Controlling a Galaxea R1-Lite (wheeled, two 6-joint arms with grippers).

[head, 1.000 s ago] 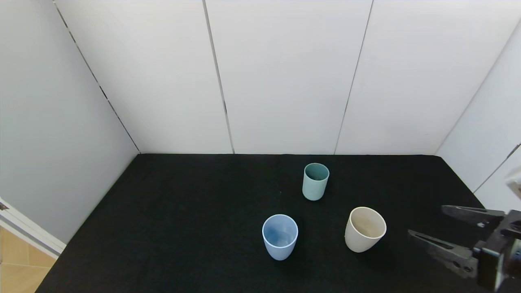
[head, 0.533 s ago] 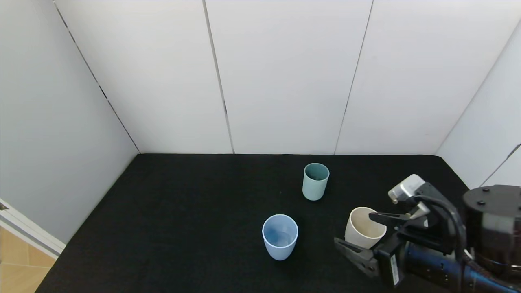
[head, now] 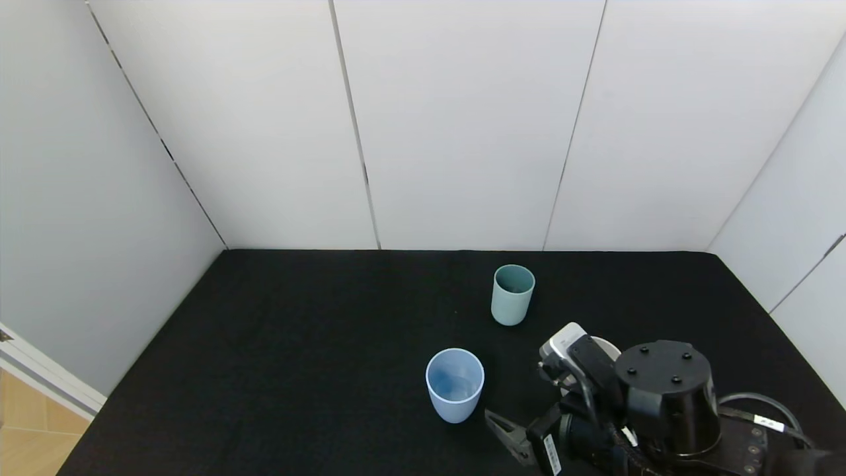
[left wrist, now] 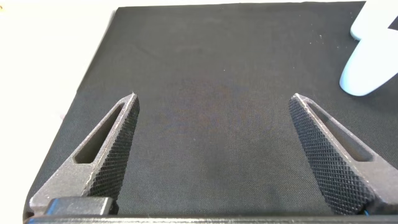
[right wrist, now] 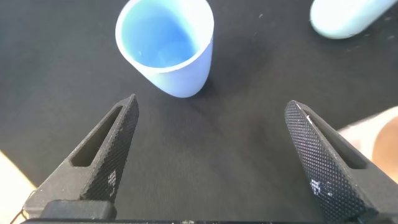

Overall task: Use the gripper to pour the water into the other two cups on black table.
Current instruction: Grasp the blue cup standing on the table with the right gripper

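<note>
The light blue cup (head: 455, 383) stands upright on the black table (head: 317, 344); any water in it is barely visible. The slim teal cup (head: 512, 294) stands farther back. The cream cup (head: 609, 346) is almost hidden behind my right arm. My right gripper (head: 519, 396) is open and empty, low over the table just right of the blue cup. In the right wrist view the gripper (right wrist: 211, 102) points at the blue cup (right wrist: 166, 46), with the teal cup (right wrist: 348, 15) beyond and the cream cup (right wrist: 385, 134) beside one finger. My left gripper (left wrist: 214, 96) is open and empty over bare table.
White wall panels (head: 462, 125) close the table at the back and both sides. The table's left edge borders a wood floor (head: 33, 436). A pale blue cup (left wrist: 367, 62) shows at the side of the left wrist view.
My right arm has swung in from the right edge, past the cream cup, which it now hides, toward the blue cup. The cups have not moved.
</note>
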